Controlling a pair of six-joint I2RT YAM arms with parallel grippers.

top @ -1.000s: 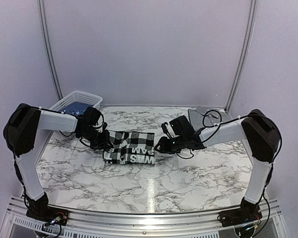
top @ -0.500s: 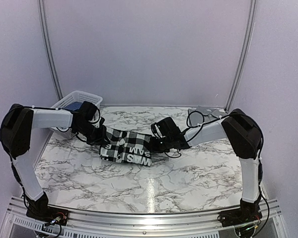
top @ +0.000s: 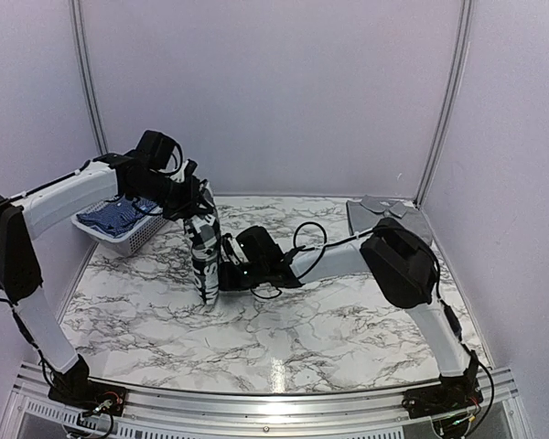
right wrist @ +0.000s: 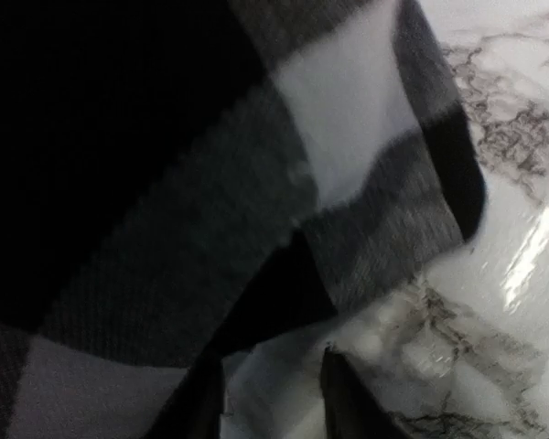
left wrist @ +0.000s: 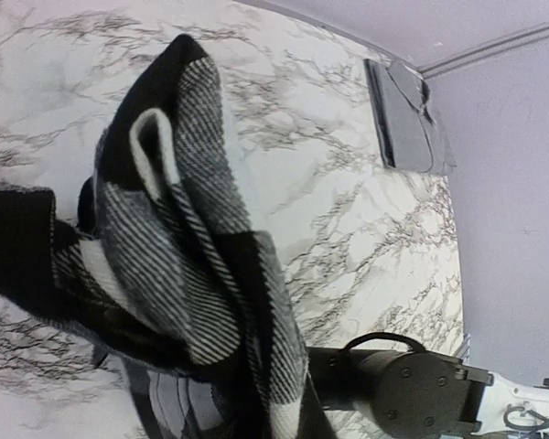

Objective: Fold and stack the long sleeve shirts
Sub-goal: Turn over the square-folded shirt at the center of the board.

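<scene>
Marble table [top: 348, 311]: left gripper [top: 193, 204] lifts, pinching shirt [top: 204, 261] at ten o'clock; right gripper [right wrist: 270, 410], can't tell; maybe lay it flat next

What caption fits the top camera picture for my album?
Left tool holds a soft black-and-white checked cloth shirt hanging beside a white plastic basket.

Left tool [top: 192, 210]: fingers buried in the checked shirt [top: 204, 261] that hangs from it, and we see none in its own wrist view either. Right tool [top: 227, 273]: tips lost behind the shirt. In its blurred wrist view the fingers [right wrist: 346, 402] are cut off by the lower edge, and we cannot tell their grip. Blue cloth [top: 114, 218] in basket [top: 137, 240]: too small to identify.
</scene>
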